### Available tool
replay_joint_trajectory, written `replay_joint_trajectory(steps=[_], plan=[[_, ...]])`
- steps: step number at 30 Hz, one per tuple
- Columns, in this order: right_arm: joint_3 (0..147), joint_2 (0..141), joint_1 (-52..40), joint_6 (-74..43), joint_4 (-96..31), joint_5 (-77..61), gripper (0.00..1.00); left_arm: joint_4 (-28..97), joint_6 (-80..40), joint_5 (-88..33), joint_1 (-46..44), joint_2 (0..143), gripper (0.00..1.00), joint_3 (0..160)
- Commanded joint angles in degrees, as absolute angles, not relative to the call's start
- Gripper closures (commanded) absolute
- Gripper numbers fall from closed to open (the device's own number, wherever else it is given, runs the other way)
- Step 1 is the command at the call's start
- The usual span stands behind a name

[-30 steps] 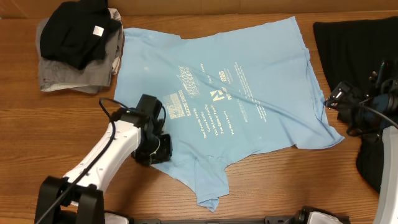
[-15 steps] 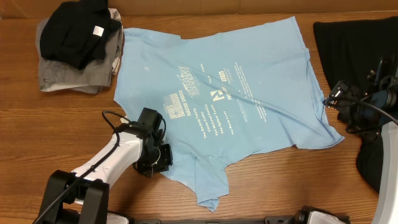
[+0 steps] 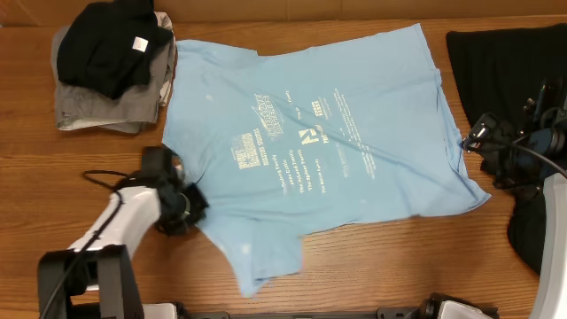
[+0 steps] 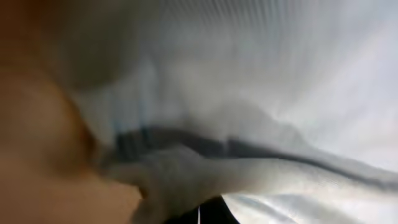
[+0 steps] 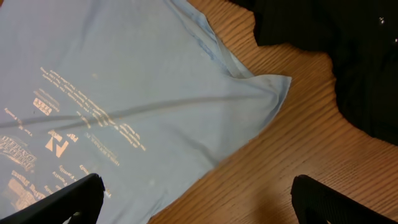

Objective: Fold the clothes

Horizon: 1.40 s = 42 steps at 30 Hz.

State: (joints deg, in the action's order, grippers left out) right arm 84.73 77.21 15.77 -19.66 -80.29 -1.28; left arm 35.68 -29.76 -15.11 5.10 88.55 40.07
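The clothes' light blue T-shirt point(image 3: 328, 133) with white print lies spread across the table's middle. My left gripper point(image 3: 186, 208) is at its lower left edge, shut on a fold of the blue cloth. In the left wrist view, blurred pale cloth point(image 4: 249, 112) fills the frame and bunches over the dark jaws at the bottom edge. My right gripper point(image 3: 478, 146) hovers open by the shirt's right edge. Its two fingers point(image 5: 65, 199) stand wide apart above bare wood, near the shirt's corner point(image 5: 270, 87). A loose black garment point(image 3: 509, 62) lies at the far right, also seen as the black garment point(image 5: 348, 56).
A pile of folded clothes, black on grey point(image 3: 111, 66), sits at the back left. The wooden table point(image 3: 399, 257) shows bare in front of the shirt and along its left side.
My left gripper has shut on the shirt's lower left edge and moved left, dragging the sleeve and lower cloth leftward. The right arm has barely moved.
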Motion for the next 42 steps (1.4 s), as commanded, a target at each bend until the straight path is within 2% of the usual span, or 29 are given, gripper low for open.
replay_joint_trajectory(steps=[1, 4, 8, 14, 18, 24, 30, 33, 34, 35, 42], plan=[[84.7, 77.1, 15.8, -19.5, -79.9, -1.6, 0.0, 34.3, -23.7, -9.5, 9.1, 90.9, 0.96, 41.2], [84.7, 77.1, 15.8, -19.5, -80.1, -1.6, 0.0, 37.3, -19.8, -9.5, 9.0, 90.9, 0.95, 45.5], [84.7, 76.7, 15.8, -18.2, -80.9, -3.7, 0.0, 47.9, -16.0, -8.9, 8.8, 90.9, 0.92, 55.3], [84.9, 72.4, 15.8, -17.9, -83.8, -4.6, 0.0, 70.4, -12.2, -9.0, 7.8, 90.8, 0.71, 74.4], [84.8, 68.8, 15.8, -18.5, -87.5, -4.5, 0.0, 79.0, -12.2, -8.9, 3.7, 90.6, 0.65, 80.3], [84.7, 67.6, 15.8, -21.1, -89.0, -3.7, 0.0, 81.8, -15.7, -7.9, -8.6, 90.3, 0.55, 78.3], [84.1, 67.7, 15.8, -20.9, -86.1, -3.7, 0.0, 83.8, -21.6, -8.0, -18.7, 90.1, 0.5, 72.9], [82.3, 67.7, 15.8, -20.6, -84.1, -3.7, 0.0, 81.4, -23.8, -9.0, -25.6, 90.1, 0.32, 67.7], [81.4, 67.7, 15.8, -20.1, -83.4, -3.7, 0.0, 79.4, -24.4, -10.1, -28.4, 90.1, 0.17, 65.3], [80.4, 67.7, 15.8, -19.5, -82.6, -3.7, 0.0, 77.3, -25.1, -10.8, -31.2, 90.1, 0.06, 63.2], [74.8, 68.6, 15.8, -17.8, -78.0, -3.7, 0.0, 65.4, -32.8, -7.5, -44.6, 90.1, 0.05, 52.7]])
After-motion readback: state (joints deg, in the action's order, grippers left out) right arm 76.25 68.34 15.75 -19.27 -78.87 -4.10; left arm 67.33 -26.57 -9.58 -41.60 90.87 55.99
